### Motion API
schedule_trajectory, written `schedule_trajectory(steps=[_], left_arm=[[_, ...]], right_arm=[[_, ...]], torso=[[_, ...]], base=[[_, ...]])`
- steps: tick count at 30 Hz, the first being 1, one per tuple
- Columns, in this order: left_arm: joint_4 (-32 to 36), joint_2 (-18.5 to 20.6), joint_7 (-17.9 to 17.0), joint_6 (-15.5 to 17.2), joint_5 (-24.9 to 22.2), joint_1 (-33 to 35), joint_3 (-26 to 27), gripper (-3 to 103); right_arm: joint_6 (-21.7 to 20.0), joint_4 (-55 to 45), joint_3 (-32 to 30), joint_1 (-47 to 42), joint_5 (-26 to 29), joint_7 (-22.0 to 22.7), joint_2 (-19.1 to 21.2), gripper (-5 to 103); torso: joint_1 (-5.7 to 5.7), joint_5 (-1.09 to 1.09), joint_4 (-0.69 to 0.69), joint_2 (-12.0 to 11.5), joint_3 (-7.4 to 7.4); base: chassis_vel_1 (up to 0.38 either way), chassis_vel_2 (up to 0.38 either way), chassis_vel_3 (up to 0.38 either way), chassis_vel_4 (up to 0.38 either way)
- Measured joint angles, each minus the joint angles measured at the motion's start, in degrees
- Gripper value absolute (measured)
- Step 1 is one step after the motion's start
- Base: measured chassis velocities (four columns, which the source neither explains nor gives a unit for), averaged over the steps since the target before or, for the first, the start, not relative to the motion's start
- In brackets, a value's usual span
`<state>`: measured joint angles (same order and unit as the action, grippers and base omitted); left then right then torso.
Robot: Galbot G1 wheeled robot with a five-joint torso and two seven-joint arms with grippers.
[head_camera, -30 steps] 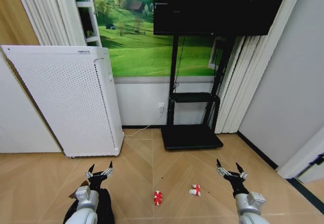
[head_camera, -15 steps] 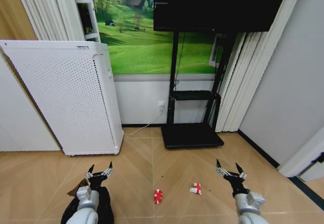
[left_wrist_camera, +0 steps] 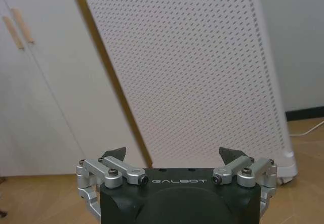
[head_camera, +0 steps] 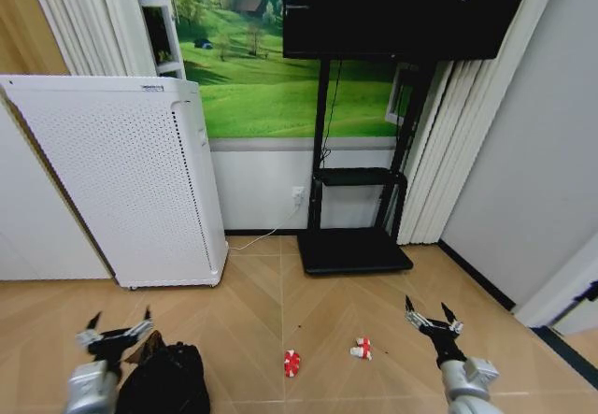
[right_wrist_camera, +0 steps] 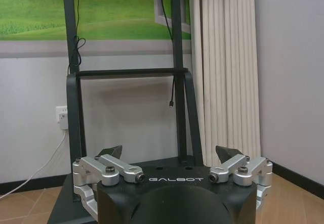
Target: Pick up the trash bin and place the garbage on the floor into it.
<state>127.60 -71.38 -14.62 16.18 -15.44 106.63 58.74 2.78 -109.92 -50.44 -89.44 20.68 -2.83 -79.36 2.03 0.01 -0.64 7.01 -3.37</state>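
A tall white perforated air purifier (head_camera: 131, 180) stands on the herringbone wood floor (head_camera: 280, 311), upright in front of the white panels at left. Beside it, a black television (head_camera: 402, 10) sits on a black stand (head_camera: 353, 218) before a green meadow mural (head_camera: 266, 68). White pleated curtains (head_camera: 439, 152) hang beside the stand's right side.

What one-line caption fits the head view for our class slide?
Both grippers, left and right, open above the wood floor; black trash bin beside the left one, two red scraps ahead.

One black trash bin (head_camera: 166, 381), two red garbage pieces (head_camera: 291, 364) on the floor, one white perforated appliance (head_camera: 126, 180), two grippers (head_camera: 433, 321).
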Motion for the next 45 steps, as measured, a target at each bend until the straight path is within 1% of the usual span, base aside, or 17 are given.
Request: schedule_trajectory(steps=[3, 4, 6, 8, 9, 10, 14, 15, 16, 22, 24, 26, 34, 40, 42, 44, 45], left_arm=[[-6.01, 1.83, 4.63, 0.10, -4.44, 0.83, 3.32, 100], [-6.01, 1.83, 4.63, 0.10, -4.44, 0.83, 3.32, 100], [-10.95, 2.74, 9.54, -0.40, -5.33, -0.11, 4.05, 100], [-11.99, 2.90, 10.52, -0.43, -5.38, -0.41, 4.05, 100], [-14.77, 3.01, 13.44, -0.38, -4.69, -1.78, 3.80, 100], [-14.77, 3.01, 13.44, -0.38, -4.69, -1.78, 3.80, 100], [-19.57, 2.08, 19.54, 0.54, -1.30, -5.15, 1.35, 100], [-19.57, 2.08, 19.54, 0.54, -1.30, -5.15, 1.35, 100], [-20.46, 1.79, 20.78, 0.55, -1.08, -5.51, 0.16, 100], [-21.63, 0.54, 23.21, 0.43, -1.05, -5.17, -2.41, 100], [-23.07, 0.22, 24.22, -1.20, 2.45, -3.97, -3.38, 100], [-23.58, 0.21, 24.57, -1.41, 3.16, -3.65, -3.54, 100], [-25.08, 0.67, 24.92, -0.04, 1.83, -3.99, -3.72, 100], [-25.44, 0.92, 25.40, 1.87, -0.78, -4.95, -4.49, 100], [-25.32, 0.85, 25.61, 2.48, -1.30, -5.06, -4.68, 103], [-25.13, 0.67, 26.44, 3.14, -1.42, -5.20, -4.93, 98], [-25.13, 0.67, 26.44, 3.14, -1.42, -5.20, -4.93, 98]], right_arm=[[0.00, -0.17, 0.43, 0.37, 0.36, 0.15, 0.40, 100], [0.00, -0.17, 0.43, 0.37, 0.36, 0.15, 0.40, 100], [0.00, -0.19, 0.56, 0.57, 0.79, 0.24, 0.67, 100], [0.00, -0.17, 0.57, 0.61, 0.91, 0.24, 0.73, 100], [0.03, 0.06, 0.57, 0.75, 1.20, 0.24, 0.80, 100], [0.03, 0.06, 0.57, 0.75, 1.20, 0.24, 0.80, 100], [0.22, 0.73, 0.64, 0.84, 1.43, 0.23, 0.60, 100], [0.22, 0.73, 0.64, 0.84, 1.43, 0.23, 0.60, 100], [0.27, 0.95, 0.72, 0.94, 1.39, 0.21, 0.50, 100], [0.36, 1.42, 0.96, 1.35, 1.22, 0.23, 0.39, 100], [0.28, 1.65, 1.05, 1.97, 1.19, 0.38, 0.46, 100], [0.20, 1.72, 1.12, 2.21, 1.18, 0.44, 0.46, 100], [0.09, 2.22, 2.04, 2.41, -0.21, 0.48, -0.21, 100], [0.09, 2.15, 2.30, 2.45, -0.62, 0.48, -0.40, 100], [0.09, 2.07, 2.30, 2.53, -0.63, 0.48, -0.40, 100], [0.09, 1.93, 2.29, 2.60, -0.65, 0.48, -0.48, 100], [0.09, 1.93, 2.29, 2.60, -0.65, 0.48, -0.48, 100]], torso=[[0.03, -0.05, -0.02, 0.05, -0.06], [0.03, -0.05, -0.02, 0.05, -0.06], [0.04, -0.03, -0.03, 0.10, -0.09], [0.05, -0.02, -0.03, 0.10, -0.10], [0.05, -0.02, -0.02, 0.13, -0.11], [0.05, -0.02, -0.02, 0.13, -0.11], [0.07, -0.01, -0.03, 0.19, -0.16], [0.07, -0.01, -0.03, 0.19, -0.16], [0.07, 0.00, -0.03, 0.20, -0.17], [0.08, 0.00, -0.03, 0.24, -0.20], [0.09, 0.00, 0.00, 0.27, -0.21], [0.09, -0.01, 0.00, 0.27, -0.22], [0.10, 0.00, -0.02, 0.30, -0.24], [0.11, -0.01, -0.02, 0.32, -0.25], [0.11, -0.01, -0.02, 0.33, -0.26], [0.11, 0.00, -0.02, 0.33, -0.26], [0.11, 0.00, -0.02, 0.33, -0.26]], base=[[0.000, 0.000, 0.000, 0.000], [0.000, 0.000, 0.000, 0.000], [0.000, 0.000, 0.000, 0.000], [0.000, 0.000, 0.000, 0.000], [0.000, 0.000, 0.000, 0.000], [0.000, 0.000, 0.000, 0.000], [0.000, 0.000, 0.000, 0.000], [0.000, 0.000, 0.000, 0.000], [0.000, 0.000, 0.000, 0.000], [0.000, 0.000, 0.000, 0.000], [0.000, 0.000, 0.000, 0.000], [0.000, 0.000, 0.000, 0.000], [0.000, 0.000, 0.000, 0.000], [0.000, 0.000, 0.000, 0.000], [0.000, 0.000, 0.000, 0.000], [0.000, 0.000, 0.000, 0.000], [0.000, 0.000, 0.000, 0.000]])
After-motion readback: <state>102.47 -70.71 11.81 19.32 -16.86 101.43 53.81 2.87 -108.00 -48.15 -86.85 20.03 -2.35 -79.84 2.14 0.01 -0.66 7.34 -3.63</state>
